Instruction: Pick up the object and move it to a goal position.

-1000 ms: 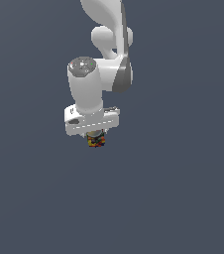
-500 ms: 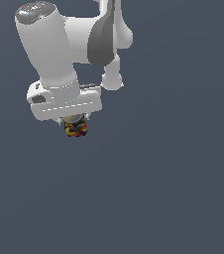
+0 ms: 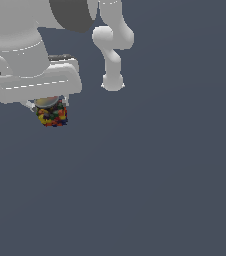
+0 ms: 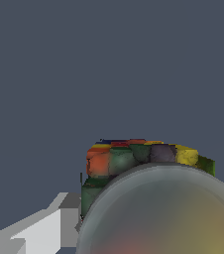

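I have the jar [image 3: 52, 115] tucked up under the gripper [image 3: 49, 106] and clear of the surface, clamped between the fingers as far as I can judge, though the hand hides most of the contact and in the wrist view only one finger [image 4: 44, 229] shows beside the lid [image 4: 168, 213]. My worry is the rounded body slipping or tilting out if I swing too fast, since the hold looks high near the lid. Nothing else shows around it, and I can't see a goal marker

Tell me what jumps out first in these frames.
The mottled jar, the only colour against plain grey, hangs under the gripper at the exterior view's upper left. The white arm bulks large above it. In the wrist view the jar's blurred lid looms close.
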`<state>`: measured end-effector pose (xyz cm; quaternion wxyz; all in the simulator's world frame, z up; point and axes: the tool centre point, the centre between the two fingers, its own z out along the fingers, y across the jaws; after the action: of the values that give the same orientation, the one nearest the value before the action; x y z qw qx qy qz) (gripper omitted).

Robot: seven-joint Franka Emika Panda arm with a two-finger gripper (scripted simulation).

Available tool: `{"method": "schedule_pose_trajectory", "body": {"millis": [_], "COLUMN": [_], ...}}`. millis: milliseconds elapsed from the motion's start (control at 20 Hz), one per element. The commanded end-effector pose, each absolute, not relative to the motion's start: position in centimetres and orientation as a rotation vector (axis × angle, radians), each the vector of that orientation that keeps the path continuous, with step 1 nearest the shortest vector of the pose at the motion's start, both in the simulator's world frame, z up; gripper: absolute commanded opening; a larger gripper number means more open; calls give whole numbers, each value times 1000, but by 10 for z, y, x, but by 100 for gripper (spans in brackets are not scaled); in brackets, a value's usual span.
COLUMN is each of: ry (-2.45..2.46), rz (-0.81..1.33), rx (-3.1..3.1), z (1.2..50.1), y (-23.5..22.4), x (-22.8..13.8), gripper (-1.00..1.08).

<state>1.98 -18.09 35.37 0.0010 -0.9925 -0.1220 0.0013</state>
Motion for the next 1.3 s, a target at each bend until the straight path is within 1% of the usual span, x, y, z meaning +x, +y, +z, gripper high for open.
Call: {"method": "schedule_pose_trajectory", "body": {"millis": [0,600,1250], "ry": [-384,-384,-384], "rz": [0,0,0], "rx": [-3117,-3118,-3118], "z": [372,429,447], "y": [-191,-224,-236], "x": [23,36,41], "gripper": [-100,-100,-100]}}
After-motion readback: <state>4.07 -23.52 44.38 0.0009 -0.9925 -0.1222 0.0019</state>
